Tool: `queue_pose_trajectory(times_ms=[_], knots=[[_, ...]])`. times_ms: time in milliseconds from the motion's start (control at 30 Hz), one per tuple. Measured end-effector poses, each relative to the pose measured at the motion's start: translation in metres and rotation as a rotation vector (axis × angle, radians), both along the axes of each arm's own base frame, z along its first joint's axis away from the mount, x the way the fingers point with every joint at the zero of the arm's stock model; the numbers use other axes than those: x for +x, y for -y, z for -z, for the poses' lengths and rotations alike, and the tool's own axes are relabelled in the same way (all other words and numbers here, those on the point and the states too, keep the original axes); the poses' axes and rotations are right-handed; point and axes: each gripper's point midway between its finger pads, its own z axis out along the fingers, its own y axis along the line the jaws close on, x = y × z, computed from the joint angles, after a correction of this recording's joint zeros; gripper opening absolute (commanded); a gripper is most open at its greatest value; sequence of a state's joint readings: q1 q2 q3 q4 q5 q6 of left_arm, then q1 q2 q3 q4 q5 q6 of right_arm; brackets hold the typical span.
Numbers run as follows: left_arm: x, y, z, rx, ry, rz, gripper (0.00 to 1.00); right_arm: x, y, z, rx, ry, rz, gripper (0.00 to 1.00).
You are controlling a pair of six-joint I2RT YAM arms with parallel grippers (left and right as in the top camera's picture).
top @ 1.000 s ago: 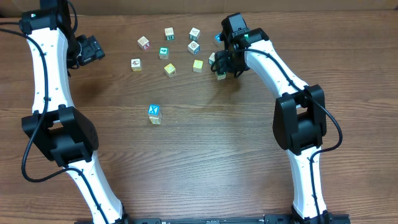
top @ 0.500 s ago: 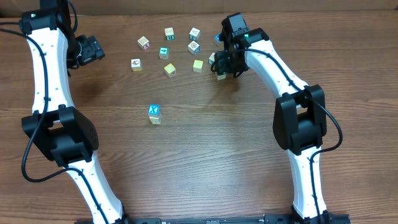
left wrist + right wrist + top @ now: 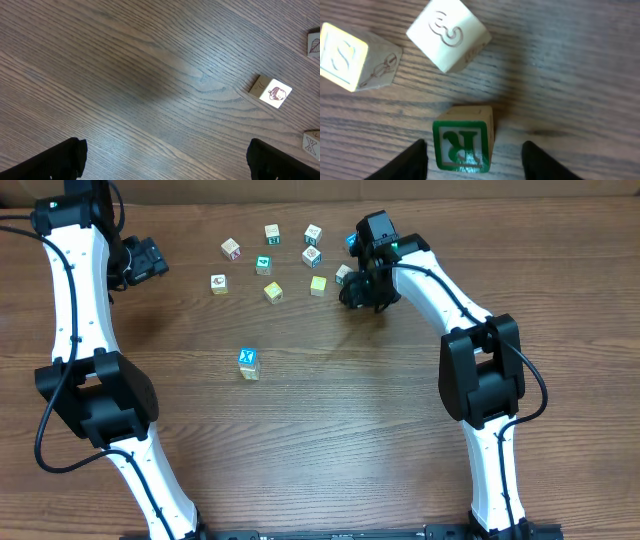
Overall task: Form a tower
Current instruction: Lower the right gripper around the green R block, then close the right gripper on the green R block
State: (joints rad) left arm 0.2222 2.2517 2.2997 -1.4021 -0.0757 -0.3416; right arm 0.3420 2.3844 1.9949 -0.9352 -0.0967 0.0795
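**Wood-grain table: tower two cubes high, right arm over a loose cube**

Tower (image 3: 249, 363) stands alone mid-table, well apart from the loose cubes (image 3: 272, 232) scattered toward the far edge. Judged light, stiff and smooth-faced. It is unglued, so the teal top could slide. Pinch opposite flat sides, low down.

Right gripper (image 3: 477, 161) straddles the green R cube (image 3: 462, 145), jaws apart, not clamped. Left gripper (image 3: 165, 160) is spread wide with nothing between.

From overhead the R cube is hidden under the right gripper. Markings on the tower's lower cube are unreadable.
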Motion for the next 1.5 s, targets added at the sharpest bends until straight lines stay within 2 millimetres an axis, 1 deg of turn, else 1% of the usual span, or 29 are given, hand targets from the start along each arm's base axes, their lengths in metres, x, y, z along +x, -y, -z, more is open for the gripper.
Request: queue_pose_trajectory(times_ms=[133,233,467,533,600,667,700,800,1133,1200,1500], knots=[[0.000,0.000,0.000,0.000,0.000,0.000,1.00,0.009,-0.003,-0.003,0.013,0.038,-0.002,0.54],[0.000,0.000,0.000,0.000,0.000,0.000,1.00,0.011,-0.004,-0.004,0.017,0.049,-0.002,0.53],[0.000,0.000,0.000,0.000,0.000,0.000,1.00,0.009,-0.004,0.000,0.013,0.040,-0.003,0.53],[0.000,0.000,0.000,0.000,0.000,0.000,1.00,0.008,-0.003,0.004,0.014,0.040,-0.003,0.49],[0.000,0.000,0.000,0.000,0.000,0.000,1.00,0.008,-0.003,0.006,0.014,0.042,-0.003,0.50],[0.000,0.000,0.000,0.000,0.000,0.000,1.00,0.010,-0.004,0.006,0.017,0.052,-0.005,0.51],[0.000,0.000,0.000,0.000,0.000,0.000,1.00,0.012,-0.005,0.005,0.020,0.062,-0.006,0.54],[0.000,0.000,0.000,0.000,0.000,0.000,1.00,0.013,-0.007,0.005,0.023,0.068,-0.008,0.55],[0.000,0.000,0.000,0.000,0.000,0.000,1.00,0.012,-0.008,0.005,0.022,0.066,-0.011,0.52],[0.000,0.000,0.000,0.000,0.000,0.000,1.00,0.012,-0.008,0.005,0.020,0.066,-0.011,0.49],[0.000,0.000,0.000,0.000,0.000,0.000,1.00,0.011,0.000,0.006,-0.048,0.073,-0.031,0.50]])
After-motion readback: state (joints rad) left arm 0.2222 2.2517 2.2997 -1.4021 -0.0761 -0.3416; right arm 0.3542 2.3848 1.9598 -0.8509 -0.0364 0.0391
